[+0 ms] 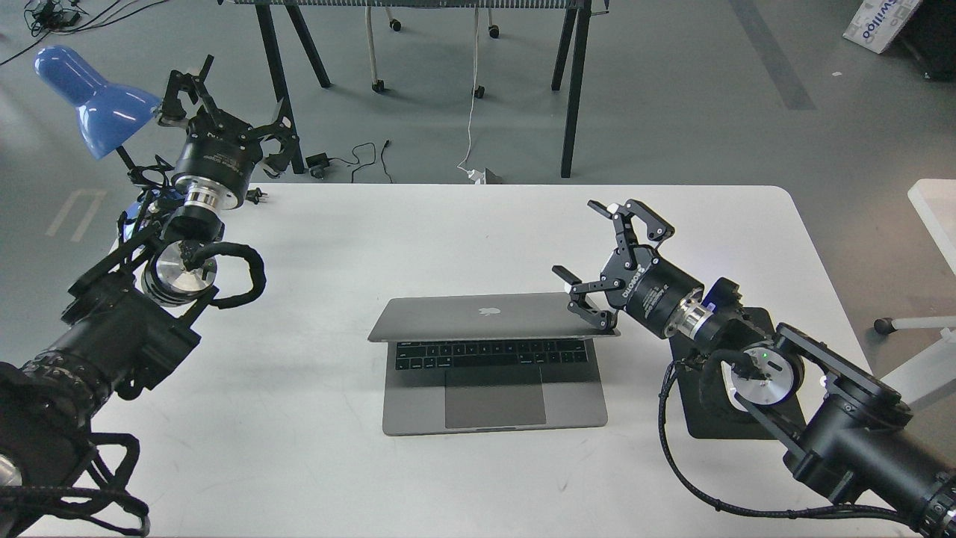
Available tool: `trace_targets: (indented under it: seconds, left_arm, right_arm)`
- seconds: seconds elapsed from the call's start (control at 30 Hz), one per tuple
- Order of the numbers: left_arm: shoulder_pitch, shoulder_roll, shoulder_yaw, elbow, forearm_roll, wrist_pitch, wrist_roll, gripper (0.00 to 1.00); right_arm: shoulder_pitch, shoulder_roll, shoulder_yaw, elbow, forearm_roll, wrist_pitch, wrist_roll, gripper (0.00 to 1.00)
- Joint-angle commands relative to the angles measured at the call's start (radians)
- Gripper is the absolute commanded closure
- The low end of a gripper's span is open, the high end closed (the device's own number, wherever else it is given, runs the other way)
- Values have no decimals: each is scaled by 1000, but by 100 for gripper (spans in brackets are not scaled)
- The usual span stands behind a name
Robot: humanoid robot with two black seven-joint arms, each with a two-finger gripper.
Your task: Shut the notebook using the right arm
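Note:
The space-grey notebook (493,359) lies in the middle of the white table (336,246), its lid (485,315) tipped partly forward so that the apple logo shows. Only the lower key rows and the trackpad show below the lid's edge. My right gripper (586,250) is open, its fingers spread. One finger (590,310) rests against the lid's right corner; the other points up and away. My left gripper (228,93) is open and empty, raised at the far left by the blue lamp (89,97).
A black mouse pad (709,418) lies under my right arm at the right, largely hidden by it. The blue lamp stands at the table's far left corner. Table legs and cables are on the floor beyond the table's far edge.

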Motion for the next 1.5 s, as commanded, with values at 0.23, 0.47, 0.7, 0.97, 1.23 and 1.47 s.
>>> trace_targets:
  seconds: [0.23,0.47,0.7,0.97,1.23,1.47]
  left_arm:
    - [0,0,0,0,0,0,0,0]
    - [0,0,0,0,0,0,0,0]
    - [0,0,-2,0,0,0,0,0]
    - [0,0,-2,0,0,0,0,0]
    - [0,0,-2,0,0,0,0,0]
    - [0,0,-2,0,0,0,0,0]
  right_arm:
    - [-58,0,-190,-9,-16,-9,7,0]
    - [-59,0,-206,-31,-38,-37,7,0]
    - [-58,8,-206,-94,-61,-38,7,0]
    - [-47,2,-160,-46,-56,-28,16,0]
    - [-38,-9,149,-3,-56,-26,4,0]
    - [-15,-9,447,-11,-41,-29,12,0]
